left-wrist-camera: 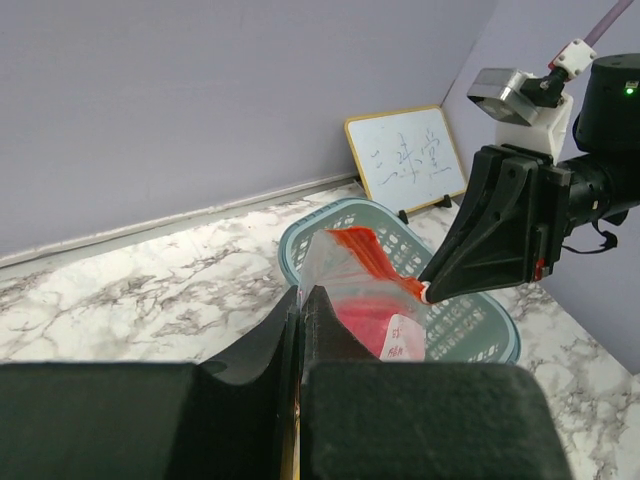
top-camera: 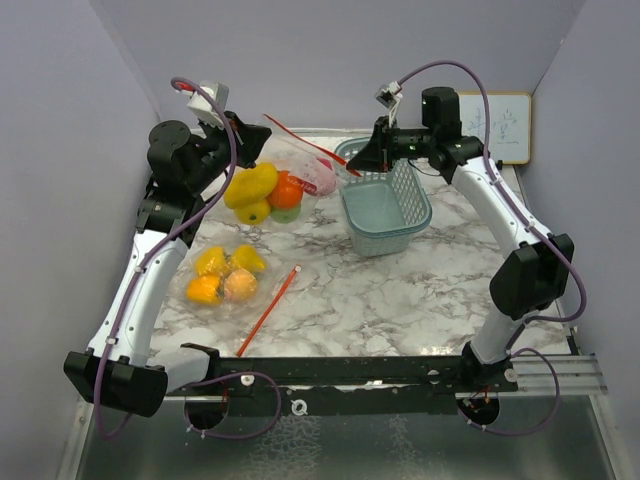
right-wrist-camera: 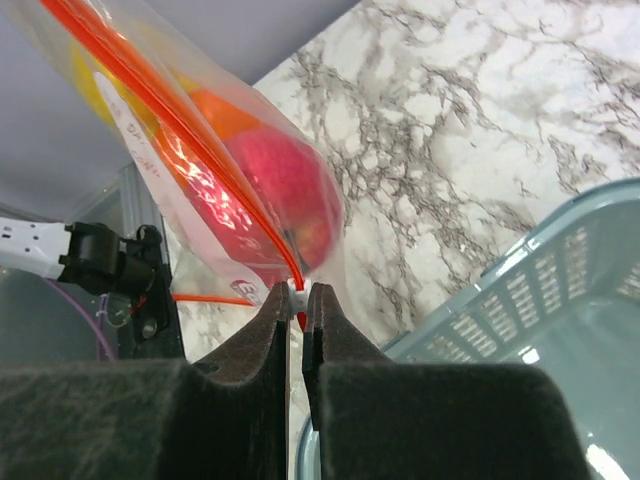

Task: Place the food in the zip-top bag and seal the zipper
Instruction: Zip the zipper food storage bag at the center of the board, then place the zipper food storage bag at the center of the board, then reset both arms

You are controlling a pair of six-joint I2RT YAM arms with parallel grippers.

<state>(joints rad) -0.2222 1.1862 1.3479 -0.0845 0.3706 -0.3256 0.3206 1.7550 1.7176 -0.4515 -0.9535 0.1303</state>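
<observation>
A clear zip-top bag (top-camera: 290, 175) with a red zipper (top-camera: 305, 140) hangs between both grippers at the back of the table. It holds yellow (top-camera: 250, 187), orange (top-camera: 287, 190), green and red food. My left gripper (top-camera: 262, 140) is shut on the bag's left top corner (left-wrist-camera: 310, 262). My right gripper (top-camera: 352, 168) is shut on the white zipper slider (right-wrist-camera: 298, 296) at the zipper's right end. In the right wrist view the red fruit (right-wrist-camera: 285, 205) and the orange one (right-wrist-camera: 215, 115) show through the plastic. The zipper track (right-wrist-camera: 170, 130) runs up and left from the slider.
A second clear bag (top-camera: 228, 275) with yellow and orange fruits lies at the front left, its red zipper strip (top-camera: 268, 312) pointing to the front edge. A pale blue lattice basket (top-camera: 385, 205) stands under my right gripper. A small whiteboard (top-camera: 495, 128) leans at the back right.
</observation>
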